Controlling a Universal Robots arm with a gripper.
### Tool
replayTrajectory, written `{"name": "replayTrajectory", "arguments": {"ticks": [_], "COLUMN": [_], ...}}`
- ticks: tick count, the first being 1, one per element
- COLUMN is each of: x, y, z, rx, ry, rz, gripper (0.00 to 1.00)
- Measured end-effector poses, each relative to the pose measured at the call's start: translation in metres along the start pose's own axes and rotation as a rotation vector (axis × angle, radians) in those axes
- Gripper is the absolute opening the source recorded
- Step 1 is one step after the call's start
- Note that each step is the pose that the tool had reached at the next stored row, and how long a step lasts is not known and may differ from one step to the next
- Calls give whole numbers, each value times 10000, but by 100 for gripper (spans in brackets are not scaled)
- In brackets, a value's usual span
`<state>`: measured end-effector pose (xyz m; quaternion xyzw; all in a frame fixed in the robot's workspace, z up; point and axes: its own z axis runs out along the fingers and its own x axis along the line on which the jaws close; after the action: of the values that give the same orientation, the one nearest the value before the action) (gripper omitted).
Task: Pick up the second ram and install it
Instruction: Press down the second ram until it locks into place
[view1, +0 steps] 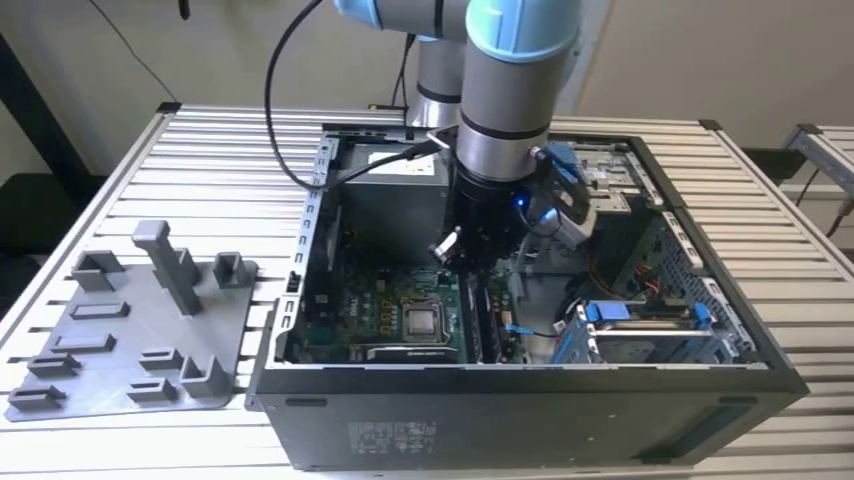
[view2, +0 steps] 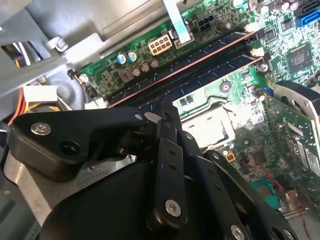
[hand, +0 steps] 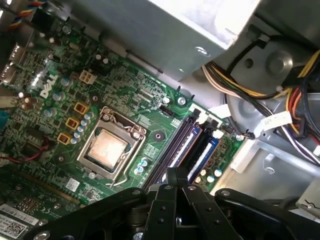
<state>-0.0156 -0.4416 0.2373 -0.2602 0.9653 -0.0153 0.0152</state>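
1. Standing by the table (view1: 227, 150), I saw the arm (view1: 514, 100) reach straight down into the open computer case (view1: 534, 375), with the pincer (view1: 454, 255) low over the green board (hand: 150, 100).
2. The pincer was closed, its two fingertips pressed together in both wrist views, and I could see nothing clamped between them.
3. The second ram (view2: 220, 70), as best I could judge, was the dark strip standing in the memory slots (hand: 187, 142) and running out from under the fingertips; I could not be sure it was fully seated.
4. To do this step well, I thought the closed tips should bear squarely on the strip's top edge and push straight down, not at a slant, so that both ends went home evenly and the board did not flex.
5. The exterior view showed what the wrist views did not: the whole case, the arm's upright stance, and the grey parts tray (view1: 134, 340) lying well apart on that view's left.
6. The first wrist view showed the processor socket (hand: 107, 150) beside the slots and the bundle of power cables (hand: 240, 95) near their far end.
7. The second wrist view looked along the slots, so the strip's long edge showed best there
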Motion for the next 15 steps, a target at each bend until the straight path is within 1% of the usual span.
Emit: {"name": "replayTrajectory", "arguments": {"ticks": [4, 15], "x": [12, 13], "y": [7, 8], "z": [1, 3], "rx": [-7, -14], "ry": [-20, -151], "rz": [-464, -2401], "gripper": [11, 11]}}
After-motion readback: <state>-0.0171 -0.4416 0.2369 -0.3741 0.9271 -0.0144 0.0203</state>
